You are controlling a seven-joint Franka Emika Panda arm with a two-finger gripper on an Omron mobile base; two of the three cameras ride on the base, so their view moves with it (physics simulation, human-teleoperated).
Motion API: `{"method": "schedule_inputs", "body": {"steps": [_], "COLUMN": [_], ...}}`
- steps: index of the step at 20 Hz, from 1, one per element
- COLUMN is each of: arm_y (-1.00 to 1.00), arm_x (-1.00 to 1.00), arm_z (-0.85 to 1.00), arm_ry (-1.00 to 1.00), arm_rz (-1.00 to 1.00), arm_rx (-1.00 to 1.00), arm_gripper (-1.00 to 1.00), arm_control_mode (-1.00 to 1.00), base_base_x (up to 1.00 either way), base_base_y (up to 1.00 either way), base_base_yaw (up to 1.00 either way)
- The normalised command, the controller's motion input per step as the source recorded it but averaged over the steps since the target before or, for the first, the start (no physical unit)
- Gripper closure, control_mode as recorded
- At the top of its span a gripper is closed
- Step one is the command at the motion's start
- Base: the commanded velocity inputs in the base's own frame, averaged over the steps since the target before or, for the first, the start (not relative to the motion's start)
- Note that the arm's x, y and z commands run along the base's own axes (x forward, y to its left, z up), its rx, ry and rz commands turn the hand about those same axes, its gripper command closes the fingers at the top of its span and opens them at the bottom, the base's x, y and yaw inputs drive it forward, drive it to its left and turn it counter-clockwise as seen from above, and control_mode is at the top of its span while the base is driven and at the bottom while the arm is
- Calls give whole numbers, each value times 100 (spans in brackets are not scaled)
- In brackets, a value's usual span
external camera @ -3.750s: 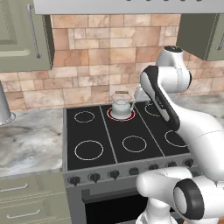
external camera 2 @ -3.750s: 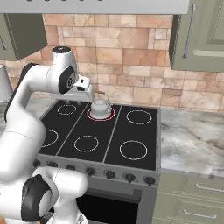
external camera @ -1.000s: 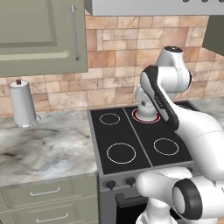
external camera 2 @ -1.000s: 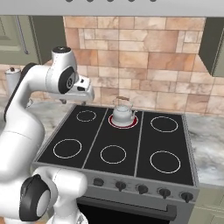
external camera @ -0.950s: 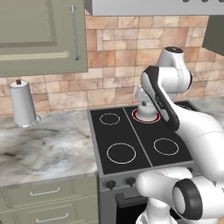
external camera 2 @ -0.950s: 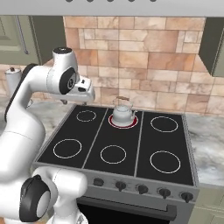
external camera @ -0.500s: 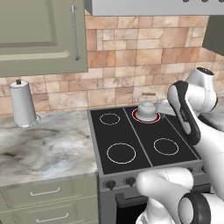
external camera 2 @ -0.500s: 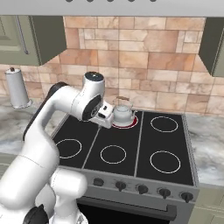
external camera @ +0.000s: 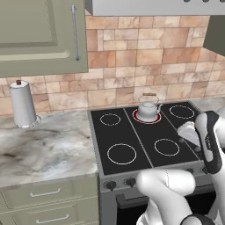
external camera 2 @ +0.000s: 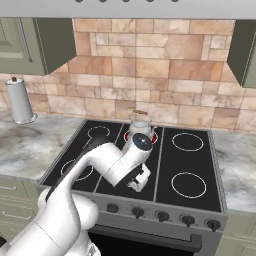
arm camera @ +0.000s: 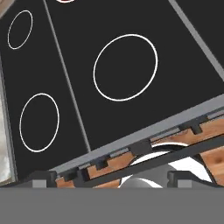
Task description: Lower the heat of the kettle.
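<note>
Hovering end effector (external camera 2: pixel 139 181) above stove (external camera 2: pixel 190 165) front, opening unclear.

The kettle (external camera: pixel 148 108) is small, squat and silver-grey, with a rounded body, a domed lid and a thin arched handle topped in tan. It stands upright on the glowing red ring of the stove's back middle burner (external camera: pixel 146 116), right of centre in the left base view and above centre in the right base view (external camera 2: pixel 140 125).

2 base views flanking the stove (external camera: pixel 145 145); hand view close, seemingly downward.
</note>
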Motion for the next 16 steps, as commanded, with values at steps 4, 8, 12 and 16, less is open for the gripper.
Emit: {"method": "schedule_inputs", "body": {"steps": [4, 8, 12, 16], "arm_y": [-49, -53, -53, -57], "arm_x": [-49, -56, -46, -22], "arm_z": [-78, -50, -30, -20], "arm_ry": [0, -7, -17, -9], "arm_rz": [-1, 0, 0, 0], "arm_rx": [15, 14, 9, 8], "arm_gripper": [-100, -100, -100, -100], "arm_control_mode": [-100, -100, -100, -100], "base_base_x": [0, 0, 0, 0], "base_base_y": [0, 0, 0, 0], "base_base_yaw": [0, 0, 0, 0]}}
